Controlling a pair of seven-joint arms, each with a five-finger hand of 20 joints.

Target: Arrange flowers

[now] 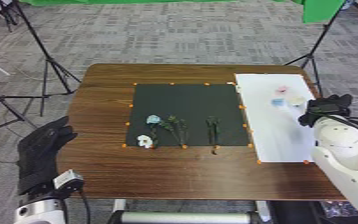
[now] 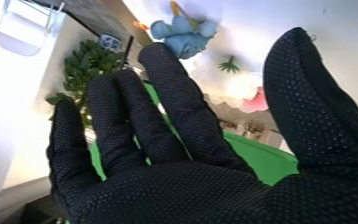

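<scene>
In the head view my right hand [image 1: 325, 107] is at the right edge of the white sheet [image 1: 278, 130], close to a pale flower [image 1: 295, 101], a blue flower [image 1: 278, 102] and a pink flower [image 1: 282, 89]. The right wrist view has my right hand [image 2: 193, 185] open, holding nothing; beyond its fingers are a blue flower [image 2: 186, 39], a cream flower [image 2: 230, 80] and part of a pink one [image 2: 257, 102]. On the black mat [image 1: 184, 100] lie a light blue flower [image 1: 153, 119], a white flower [image 1: 144, 141] and green stems [image 1: 213, 131]. My left hand [image 1: 42, 150] is left of the mat.
The brown wooden table [image 1: 158, 175] carries the mat and sheet side by side, with small orange markers along their edges. Black tripod legs [image 1: 51, 65] stand on the floor behind the table's left side, and another stand [image 1: 311, 52] is behind the right.
</scene>
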